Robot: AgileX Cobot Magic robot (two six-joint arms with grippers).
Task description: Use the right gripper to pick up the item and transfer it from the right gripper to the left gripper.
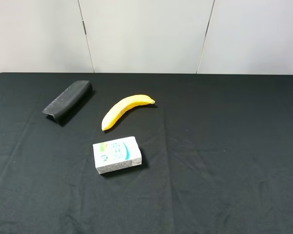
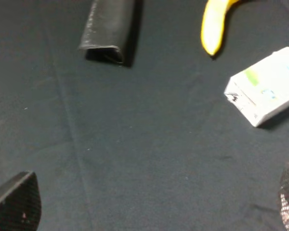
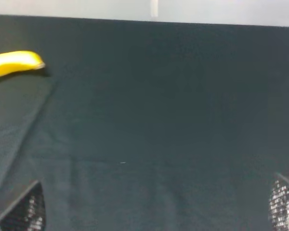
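Both end effectors spread wide, empty; long matte black soft case (image 2: 108,26) ahead of left end effector (image 2: 149,204); likely light, pliable; best pinched across narrow middle.

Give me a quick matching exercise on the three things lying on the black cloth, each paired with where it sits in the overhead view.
Things:
1. black case
2. banana
3. white-and-green carton

Places:
A. nearest the camera, in front of the other two
B. farthest left, near the back
C. between the other two, curved, stem end pointing right

Pairs: 1-B, 2-C, 3-A
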